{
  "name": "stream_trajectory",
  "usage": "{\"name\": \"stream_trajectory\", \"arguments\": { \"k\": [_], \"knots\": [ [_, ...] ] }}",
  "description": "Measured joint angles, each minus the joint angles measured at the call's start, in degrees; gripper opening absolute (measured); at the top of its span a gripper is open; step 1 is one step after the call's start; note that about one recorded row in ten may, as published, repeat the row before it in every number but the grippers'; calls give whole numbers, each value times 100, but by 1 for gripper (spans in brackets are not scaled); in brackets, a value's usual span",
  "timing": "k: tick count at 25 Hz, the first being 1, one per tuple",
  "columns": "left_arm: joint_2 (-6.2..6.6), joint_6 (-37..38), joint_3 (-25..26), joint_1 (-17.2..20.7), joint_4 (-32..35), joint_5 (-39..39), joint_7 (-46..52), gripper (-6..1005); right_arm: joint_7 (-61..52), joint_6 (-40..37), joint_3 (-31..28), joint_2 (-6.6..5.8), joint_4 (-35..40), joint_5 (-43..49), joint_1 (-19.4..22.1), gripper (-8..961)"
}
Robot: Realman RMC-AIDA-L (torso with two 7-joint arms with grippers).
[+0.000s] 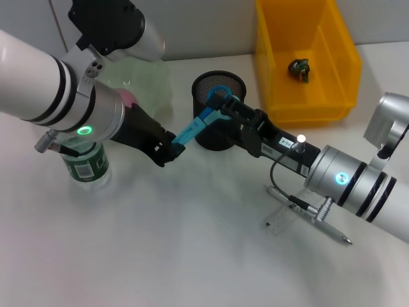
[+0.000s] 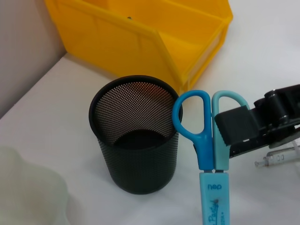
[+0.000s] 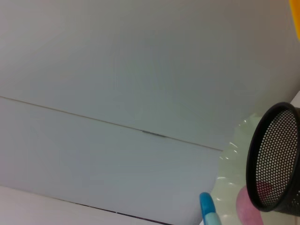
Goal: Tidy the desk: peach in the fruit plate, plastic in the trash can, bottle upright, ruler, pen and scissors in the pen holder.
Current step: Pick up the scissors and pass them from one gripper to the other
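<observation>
Two robot arms meet over a white desk, both at a pair of blue scissors just above the rim of a black mesh pen holder. The left gripper is clamped on the sheathed blade end, while the right gripper is open and has its fingers around the handles, not yet gripping them, as the left wrist view shows with a black finger in front of the lighter loop. The scissors slant from the left gripper up toward the holder, handles at its rim, none of them inside the cup yet. The pen holder looks empty in the left wrist view.

Behind the left arm, a pale green fruit plate holds a pink peach, partly hidden by the arm. A green-labelled bottle stands upright beneath the left forearm. A yellow trash can at the back of the desk has a small dark scrap inside. A clear ruler and a silver pen lie on the desk under the right arm.
</observation>
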State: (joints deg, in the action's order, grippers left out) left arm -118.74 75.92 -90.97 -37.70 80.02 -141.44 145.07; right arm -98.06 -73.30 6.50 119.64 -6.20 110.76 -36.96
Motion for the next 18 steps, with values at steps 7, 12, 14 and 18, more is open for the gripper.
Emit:
{"name": "stream_trajectory", "arguments": {
  "k": [7,12,14,18],
  "knots": [
    [-6,-48,0,-14,-7,-102,71,241,108,25,-64,6,-60,7,-4,798],
    [-17,-51,0,3,-7,-85,74,243,115,27,-71,8,-59,7,-4,645],
    [-18,-53,-11,4,-7,-73,74,244,157,27,-103,13,-74,7,-4,540],
    [-18,-59,-60,4,-6,-71,87,246,259,29,-158,16,-134,7,-4,386]
  ]
}}
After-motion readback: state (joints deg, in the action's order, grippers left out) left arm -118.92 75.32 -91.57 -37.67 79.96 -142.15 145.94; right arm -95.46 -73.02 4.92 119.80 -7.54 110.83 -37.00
